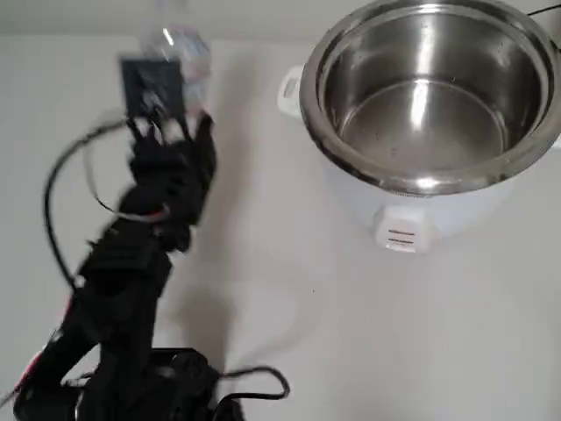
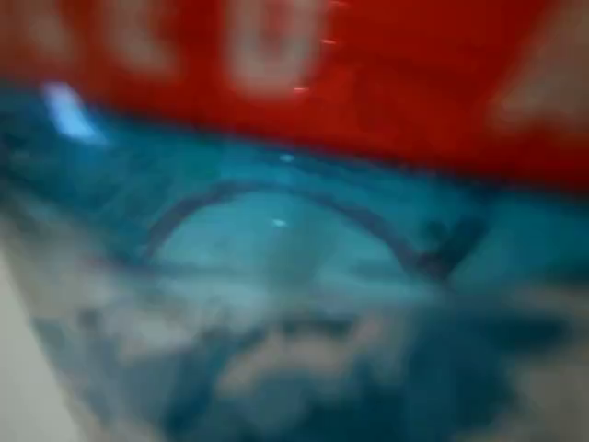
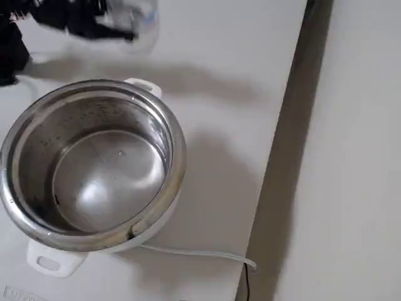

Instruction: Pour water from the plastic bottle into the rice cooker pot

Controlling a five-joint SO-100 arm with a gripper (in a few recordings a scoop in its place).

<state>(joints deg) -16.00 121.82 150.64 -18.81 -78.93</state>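
The plastic bottle [image 1: 181, 46] is a motion-blurred clear shape at the top left of the overhead view, at the tip of the black arm. My gripper [image 1: 175, 74] looks shut on it. In the wrist view the bottle's label [image 2: 294, 184] sits right against the lens, with a red band above a blue one. In the fixed view the bottle [image 3: 139, 20] is a blur at the top left, behind the rice cooker pot [image 3: 94, 164], with my gripper [image 3: 109, 24] on it. The shiny steel pot [image 1: 429, 88] stands well to the bottle's right. I cannot make out the water.
The pot sits in a white cooker body [image 1: 412, 215] with a side handle [image 1: 289, 90]. A thin white cable [image 3: 200, 254] runs from the cooker toward the table edge [image 3: 285, 125]. Black arm cables [image 1: 61, 184] loop on the left.
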